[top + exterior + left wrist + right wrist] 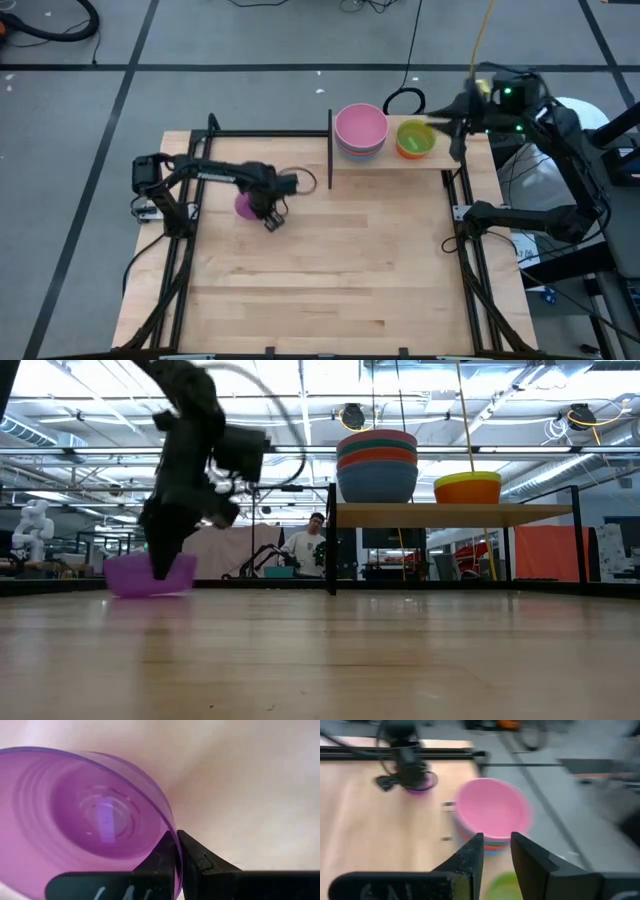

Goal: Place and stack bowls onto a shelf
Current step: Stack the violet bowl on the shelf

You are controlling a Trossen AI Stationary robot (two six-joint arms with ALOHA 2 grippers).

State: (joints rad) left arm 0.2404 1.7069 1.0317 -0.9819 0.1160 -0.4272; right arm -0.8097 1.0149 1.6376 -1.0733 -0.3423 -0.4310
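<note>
A small purple bowl (243, 206) sits at the far left of the table, and my left gripper (271, 217) is shut on its rim, pointing down. In the low view the purple bowl (148, 577) shows at table level. On the shelf (398, 163) at the far side stands a stack of larger bowls with a pink one (360, 128) on top. Beside it a green bowl (415, 138) sits in an orange one. My right gripper (496, 851) hovers open, high above the shelf's right end, holding nothing. My left gripper pinches the purple bowl's rim (172, 839) between its two fingers, one finger inside the bowl and one outside. The fingers come from above, pointing down. The bowl's base looks level with the tabletop in the low view.
The shelf (450, 513) stands raised on black posts, and a black upright (330, 150) marks its left end. Black frame rails run along the table's left and right sides. A person (305, 548) sits in the room behind.
</note>
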